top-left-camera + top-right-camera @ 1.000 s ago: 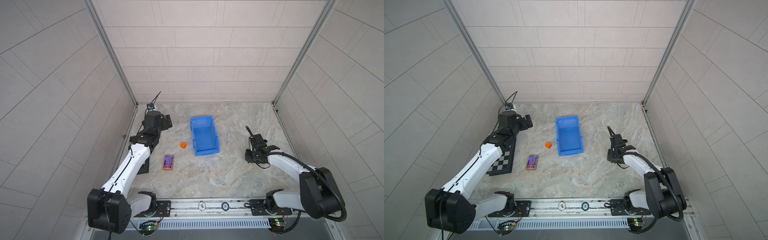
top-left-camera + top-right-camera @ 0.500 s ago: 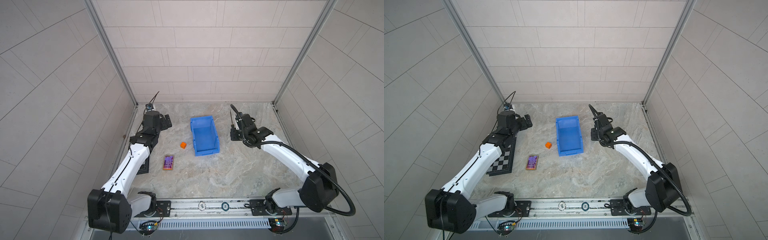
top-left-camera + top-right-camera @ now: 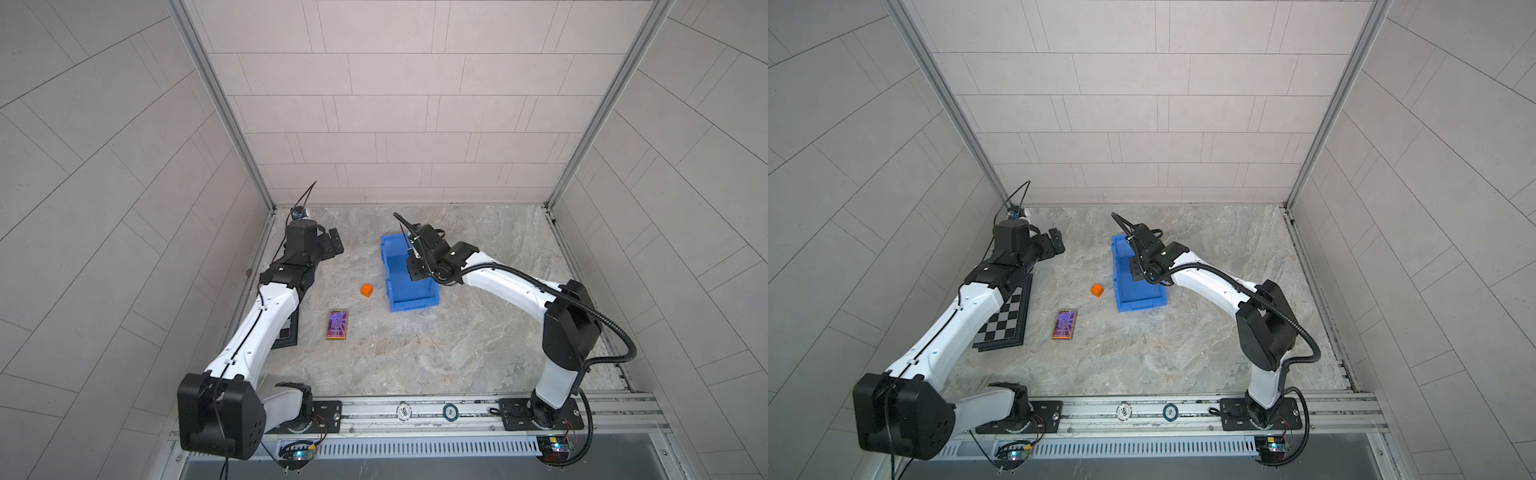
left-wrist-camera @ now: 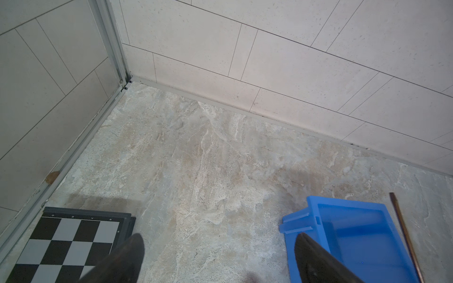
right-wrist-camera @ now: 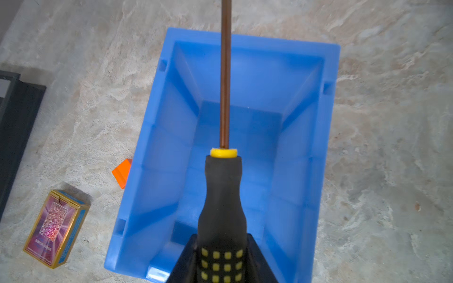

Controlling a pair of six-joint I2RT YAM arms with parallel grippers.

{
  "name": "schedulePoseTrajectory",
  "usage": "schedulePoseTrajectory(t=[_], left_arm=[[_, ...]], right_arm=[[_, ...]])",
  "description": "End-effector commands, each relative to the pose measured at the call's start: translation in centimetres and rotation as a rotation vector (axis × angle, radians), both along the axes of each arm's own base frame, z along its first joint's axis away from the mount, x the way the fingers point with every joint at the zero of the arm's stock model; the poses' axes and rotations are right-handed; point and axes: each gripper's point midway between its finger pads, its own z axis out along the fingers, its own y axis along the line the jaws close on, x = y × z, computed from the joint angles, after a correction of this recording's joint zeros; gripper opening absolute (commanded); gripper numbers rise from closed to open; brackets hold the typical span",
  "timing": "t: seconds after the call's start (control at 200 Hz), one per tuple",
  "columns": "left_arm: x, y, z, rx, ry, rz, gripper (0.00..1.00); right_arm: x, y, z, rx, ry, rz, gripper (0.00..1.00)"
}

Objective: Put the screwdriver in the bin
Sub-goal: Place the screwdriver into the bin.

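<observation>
The screwdriver [image 5: 223, 196], black-handled with yellow dots and a thin dark shaft, is clamped in my right gripper [image 5: 221, 235], which is shut on its handle. It hangs above the bright blue bin [image 5: 161, 147], shaft running over the bin's inside toward its far wall. In both top views the right gripper [image 3: 416, 268] [image 3: 1138, 272] is over the bin [image 3: 413, 305] [image 3: 1138, 306]. The left wrist view catches the shaft [image 4: 404, 230] above the bin [image 4: 343, 213]. My left gripper [image 4: 219, 235] is open and holds nothing, at the back left [image 3: 334, 245].
A small orange cube [image 3: 366, 290] lies just left of the bin. A purple and gold card box [image 3: 337, 325] sits nearer the front. A folded chessboard [image 3: 1005, 320] lies along the left wall under my left arm. Tiled walls close in three sides.
My right arm has swung from the front right of the floor leftward and back, carrying the screwdriver over the bin. The left arm has stayed put.
</observation>
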Motion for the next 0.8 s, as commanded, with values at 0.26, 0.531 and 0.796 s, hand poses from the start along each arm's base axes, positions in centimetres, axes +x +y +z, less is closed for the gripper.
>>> schedulePoseTrajectory(t=[0.26,0.531,0.796], left_arm=[[0.1,1.0,1.7,-0.037,-0.033,0.024,0.99],[0.0,1.1,1.8,-0.032,-0.033,0.026,0.99],[0.1,1.1,1.6,-0.024,-0.022,0.026,0.99]], right_arm=[[-1.5,1.4,-2.9,-0.030,0.050,0.024,0.28],[-2.0,1.3,-5.8,-0.111,0.097,0.069,0.29],[-1.6,1.3,-7.5,-0.171,0.122,0.083,0.29]])
